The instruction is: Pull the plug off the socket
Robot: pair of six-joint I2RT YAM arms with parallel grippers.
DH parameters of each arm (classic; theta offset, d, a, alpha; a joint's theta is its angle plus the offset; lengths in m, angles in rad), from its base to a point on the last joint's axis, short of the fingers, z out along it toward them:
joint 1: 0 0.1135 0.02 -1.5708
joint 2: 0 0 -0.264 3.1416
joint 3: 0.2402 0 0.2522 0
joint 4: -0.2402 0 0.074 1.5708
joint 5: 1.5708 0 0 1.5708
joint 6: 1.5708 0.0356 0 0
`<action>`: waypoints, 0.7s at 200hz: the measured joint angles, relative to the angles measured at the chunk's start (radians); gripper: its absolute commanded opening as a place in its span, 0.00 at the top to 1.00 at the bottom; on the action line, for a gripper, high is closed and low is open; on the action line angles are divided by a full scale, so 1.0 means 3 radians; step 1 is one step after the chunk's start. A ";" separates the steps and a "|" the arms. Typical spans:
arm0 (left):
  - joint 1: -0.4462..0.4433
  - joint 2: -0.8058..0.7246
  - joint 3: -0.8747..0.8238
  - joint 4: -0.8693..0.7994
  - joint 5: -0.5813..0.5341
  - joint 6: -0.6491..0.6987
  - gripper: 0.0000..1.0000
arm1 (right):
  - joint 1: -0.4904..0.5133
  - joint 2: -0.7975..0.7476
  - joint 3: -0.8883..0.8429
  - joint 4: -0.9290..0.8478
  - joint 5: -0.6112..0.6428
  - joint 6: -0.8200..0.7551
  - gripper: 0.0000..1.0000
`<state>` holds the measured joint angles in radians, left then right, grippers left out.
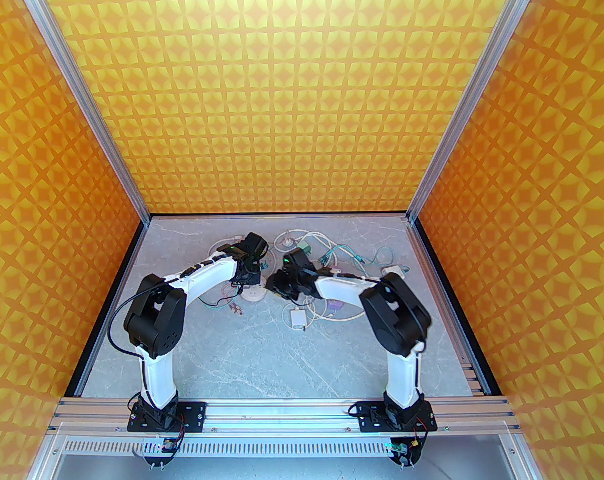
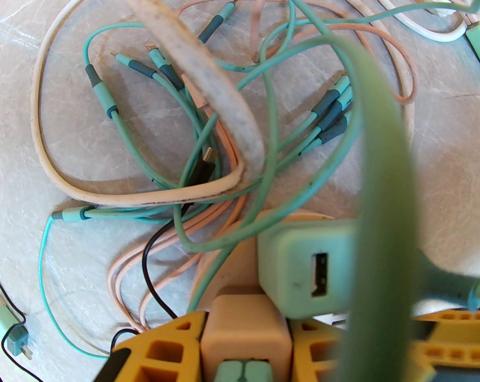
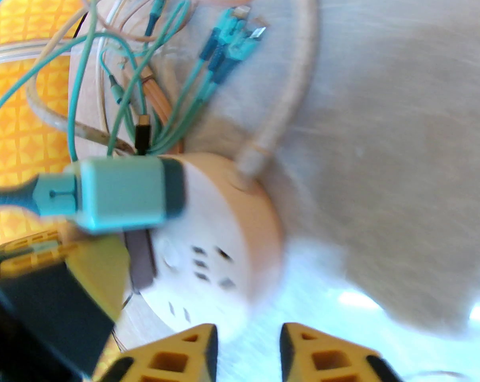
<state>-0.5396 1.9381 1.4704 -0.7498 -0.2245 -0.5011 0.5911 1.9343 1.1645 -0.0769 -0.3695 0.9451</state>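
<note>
A round peach socket (image 1: 254,295) lies mid-table among cables. In the left wrist view a peach cube plug (image 2: 245,332) stands on the socket (image 2: 240,273), and my left gripper (image 2: 245,320) is shut on it, one yellow finger (image 2: 160,348) on each side. A teal USB plug (image 2: 303,269) sits in the socket right beside it, with a teal cable running off it. In the right wrist view, which is blurred, my right gripper (image 3: 249,348) is open just below the socket (image 3: 224,245), with nothing between its fingers. The teal plug (image 3: 120,197) sticks out to the left there.
Teal, pink and cream cables (image 2: 208,133) lie tangled behind and left of the socket. A white adapter (image 1: 298,318) and a purple one (image 1: 334,308) lie near the right arm. More chargers lie at the back right (image 1: 392,270). Orange walls enclose the table.
</note>
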 measured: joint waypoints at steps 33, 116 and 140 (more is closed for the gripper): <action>-0.0036 0.0000 -0.0042 0.0051 0.0004 -0.0177 1.00 | -0.0028 -0.0060 -0.0295 0.0495 -0.0090 0.0146 1.00; -0.0102 0.0038 -0.0058 0.0065 -0.0005 -0.0439 1.00 | 0.0192 0.0131 -0.0656 0.2022 -0.0126 0.1283 1.00; -0.0107 0.0045 -0.0042 0.0069 -0.0005 -0.0443 1.00 | 0.0277 0.0237 -0.0647 0.2061 -0.0069 0.1469 1.00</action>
<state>-0.5716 1.9514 1.4578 -0.7292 -0.2260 -0.6338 0.6743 2.0052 0.9703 0.5415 -0.3901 1.3857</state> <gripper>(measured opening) 0.281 0.042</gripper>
